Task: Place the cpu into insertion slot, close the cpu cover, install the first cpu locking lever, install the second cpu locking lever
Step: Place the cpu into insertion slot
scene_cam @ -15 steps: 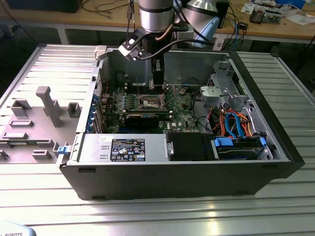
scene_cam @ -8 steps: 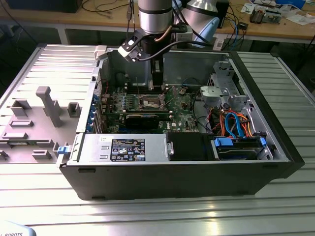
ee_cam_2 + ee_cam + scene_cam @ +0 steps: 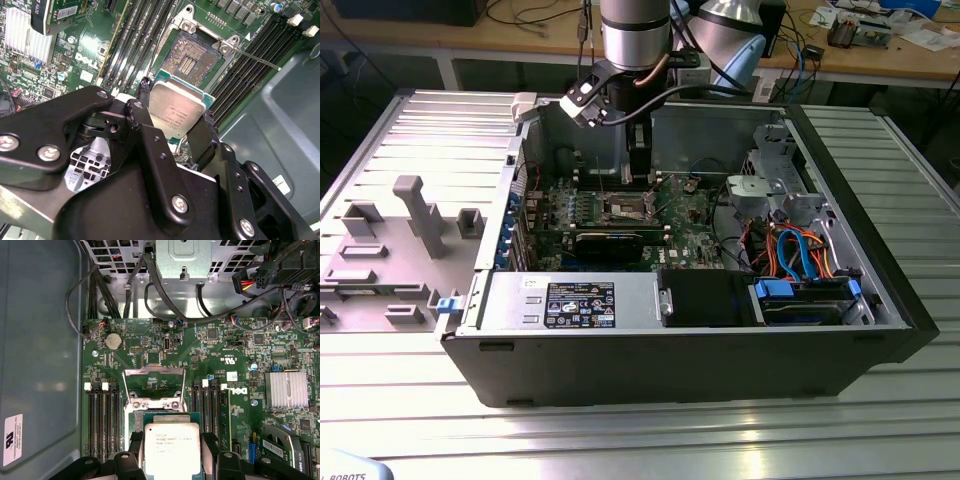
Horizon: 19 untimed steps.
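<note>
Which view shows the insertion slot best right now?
Second wrist view: the insertion slot lies open, dark centre and silvery rim plain beyond the cpu gripped in the claw. In the first wrist view the cpu hides most of it. The exterior view shows it small and far off.

The arm's wrist segment is a silver-grey metal cylinder [image 3: 635, 30] closed at its lower end by a black ring. A second rounded silver-grey joint housing [image 3: 728, 25] adjoins it. A small white-and-black camera block [image 3: 582, 100] is bracketed at the flange, with thin black cables [image 3: 655, 92] looped past it. The gripper [image 3: 176, 107] is matte black throughout. Its flat linkage plates [image 3: 55, 130] have rounded ends and are pinned with silver round-head screws [image 3: 180, 203]. The plates lead to two narrow black fingers [image 3: 204, 136] with ridged inner edges.
</note>
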Each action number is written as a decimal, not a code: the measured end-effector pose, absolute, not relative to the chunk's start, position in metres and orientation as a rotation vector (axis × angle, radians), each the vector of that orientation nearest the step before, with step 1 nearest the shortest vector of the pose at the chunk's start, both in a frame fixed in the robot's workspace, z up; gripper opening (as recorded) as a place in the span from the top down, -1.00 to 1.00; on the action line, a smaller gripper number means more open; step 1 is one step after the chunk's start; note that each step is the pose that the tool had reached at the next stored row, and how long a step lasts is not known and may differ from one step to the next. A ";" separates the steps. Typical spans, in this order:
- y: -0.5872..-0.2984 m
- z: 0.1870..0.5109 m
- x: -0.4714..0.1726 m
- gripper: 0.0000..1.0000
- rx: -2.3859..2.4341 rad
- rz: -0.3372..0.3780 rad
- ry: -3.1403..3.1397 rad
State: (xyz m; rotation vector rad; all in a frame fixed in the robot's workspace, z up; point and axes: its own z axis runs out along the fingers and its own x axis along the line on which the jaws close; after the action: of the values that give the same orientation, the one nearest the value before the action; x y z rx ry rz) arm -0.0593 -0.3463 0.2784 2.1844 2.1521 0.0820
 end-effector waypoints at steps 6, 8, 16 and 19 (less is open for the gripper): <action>-0.346 0.277 -0.061 -0.08 2.181 0.090 2.149; -0.346 0.273 -0.063 -0.08 2.179 0.091 2.148; -0.346 0.265 -0.066 -0.08 2.177 0.093 2.149; -0.346 0.265 -0.066 -0.08 2.177 0.093 2.149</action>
State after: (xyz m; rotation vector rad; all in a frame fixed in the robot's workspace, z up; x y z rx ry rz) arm -0.0659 -0.3463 0.2646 2.1767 2.1491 0.0934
